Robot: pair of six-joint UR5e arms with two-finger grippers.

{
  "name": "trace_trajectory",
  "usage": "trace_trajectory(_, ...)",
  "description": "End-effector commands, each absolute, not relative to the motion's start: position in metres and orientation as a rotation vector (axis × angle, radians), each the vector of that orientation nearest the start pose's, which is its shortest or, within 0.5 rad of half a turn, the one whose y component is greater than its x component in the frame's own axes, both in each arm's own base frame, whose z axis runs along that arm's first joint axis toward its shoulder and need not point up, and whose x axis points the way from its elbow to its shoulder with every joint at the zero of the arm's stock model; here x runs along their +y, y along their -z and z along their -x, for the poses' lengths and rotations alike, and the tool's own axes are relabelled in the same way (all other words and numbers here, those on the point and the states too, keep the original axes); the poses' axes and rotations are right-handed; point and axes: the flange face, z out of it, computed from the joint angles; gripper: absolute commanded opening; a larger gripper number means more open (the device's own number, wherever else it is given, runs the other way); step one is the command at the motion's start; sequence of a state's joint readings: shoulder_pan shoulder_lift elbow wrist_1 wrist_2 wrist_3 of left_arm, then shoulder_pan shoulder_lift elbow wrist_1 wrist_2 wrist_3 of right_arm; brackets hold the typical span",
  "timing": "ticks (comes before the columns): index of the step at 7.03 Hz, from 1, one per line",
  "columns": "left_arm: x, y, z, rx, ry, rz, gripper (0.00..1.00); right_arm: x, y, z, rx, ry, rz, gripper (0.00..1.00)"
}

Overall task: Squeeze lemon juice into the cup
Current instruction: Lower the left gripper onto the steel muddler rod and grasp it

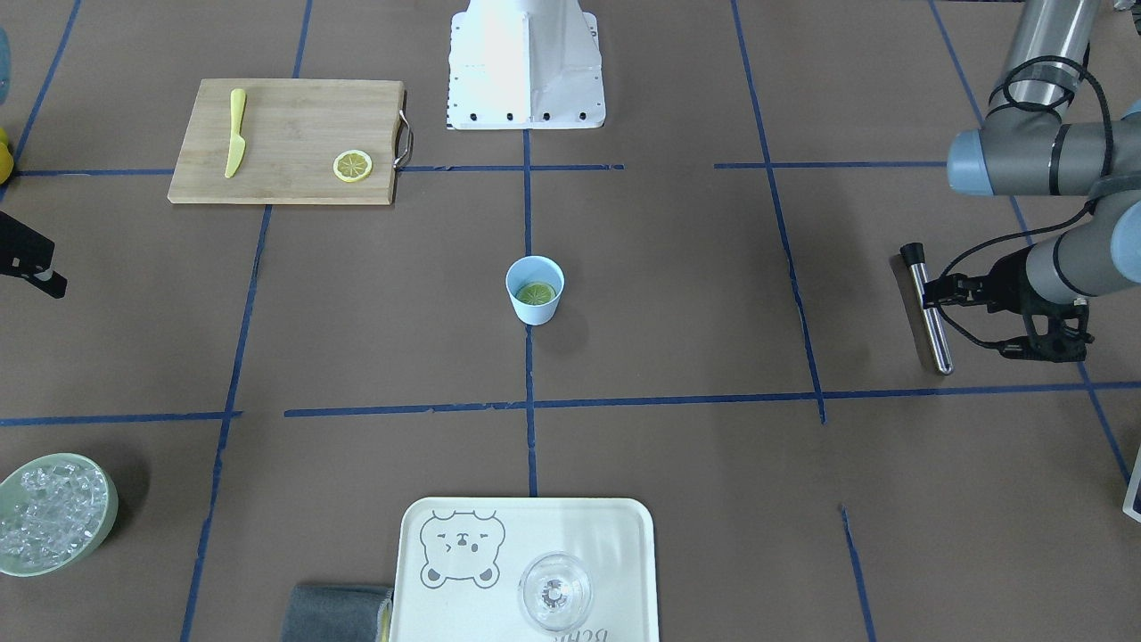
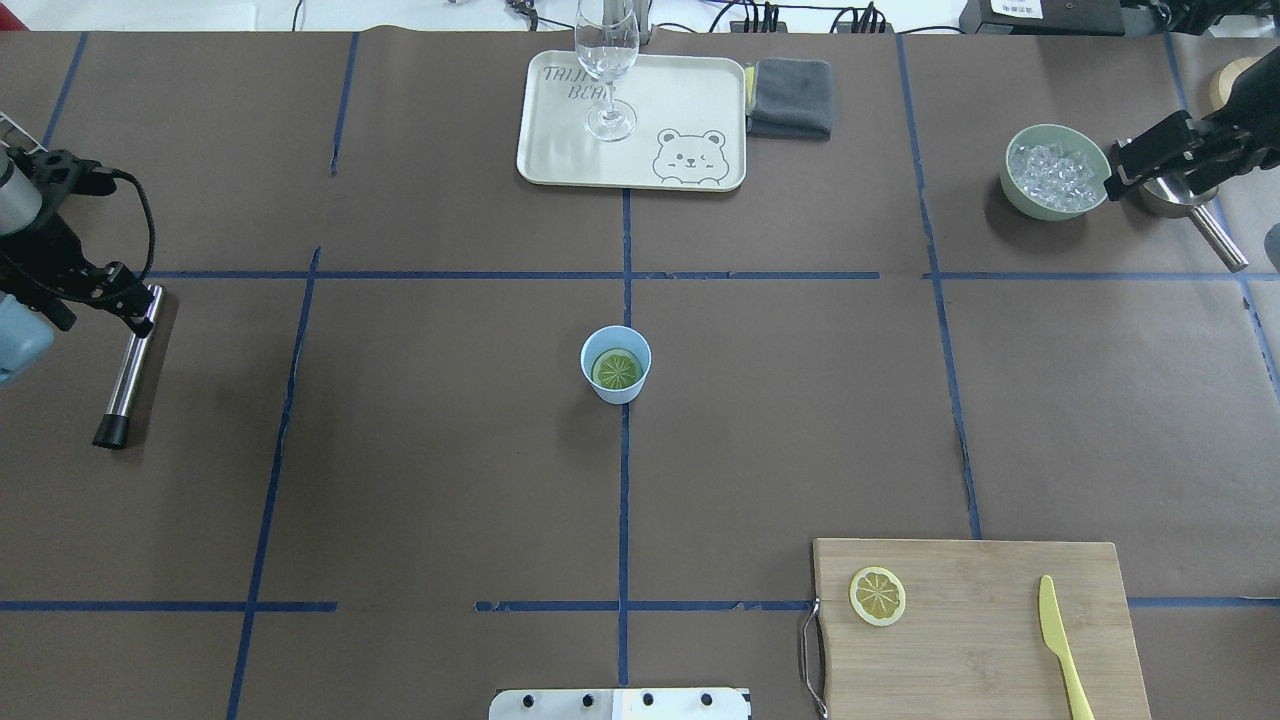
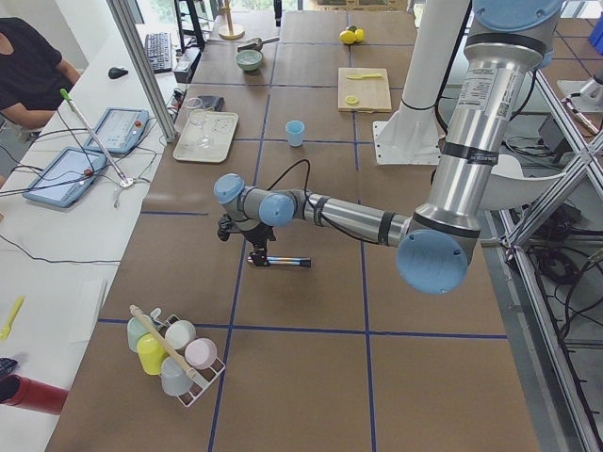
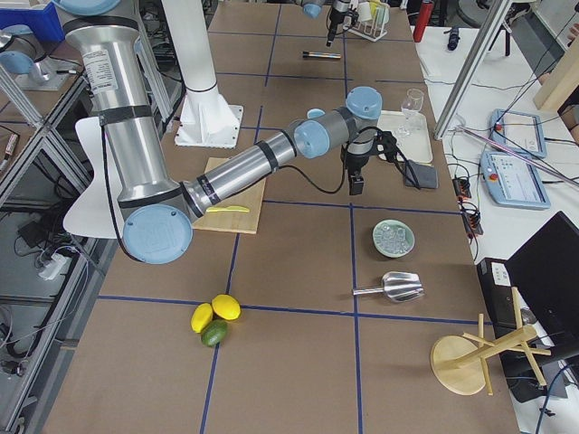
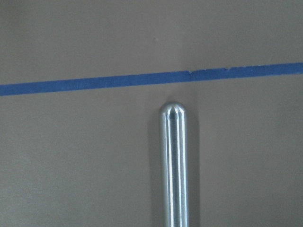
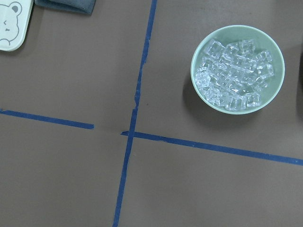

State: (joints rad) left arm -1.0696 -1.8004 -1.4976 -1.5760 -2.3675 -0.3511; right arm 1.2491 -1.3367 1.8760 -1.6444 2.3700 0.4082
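The light-blue cup (image 1: 535,312) (image 2: 617,392) stands at the table's centre on a blue tape line. One lime slice (image 1: 536,293) (image 2: 616,369) lies flat inside it. A lemon slice (image 1: 353,166) (image 2: 878,596) rests on the wooden cutting board (image 1: 285,134). My left gripper (image 1: 927,292) (image 2: 135,300) hovers at the table's left side over a steel rod (image 2: 128,365) (image 5: 173,165), far from the cup. Far on the other side, my right gripper (image 1: 49,283) (image 2: 1115,180) hangs beside the ice bowl. Both grippers' jaws stand open.
A yellow plastic knife (image 1: 235,132) lies on the board. The pale green bowl of ice (image 2: 1010,195) (image 6: 236,112) sits far right, with a metal scoop (image 2: 1190,210) beside it. The bear tray (image 2: 560,140) carries a clear glass (image 2: 607,60), and a grey cloth (image 2: 790,95) lies beside it.
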Motion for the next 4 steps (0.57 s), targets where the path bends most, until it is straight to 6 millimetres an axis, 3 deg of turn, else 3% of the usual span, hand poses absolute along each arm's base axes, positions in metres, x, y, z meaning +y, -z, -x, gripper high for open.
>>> trace_trajectory(1,-0.5501,-0.5855,-0.2476,0.793,-0.237,0.184,1.0,-0.5462,-0.3915,0.116,-0.888,0.106,-0.135,1.0)
trace_trajectory(4,-0.5498,-0.5936,-0.2484,0.786,-0.232,0.195,1.0,-0.5469,-0.3898,0.1163,-0.889,0.108,-0.138,1.0)
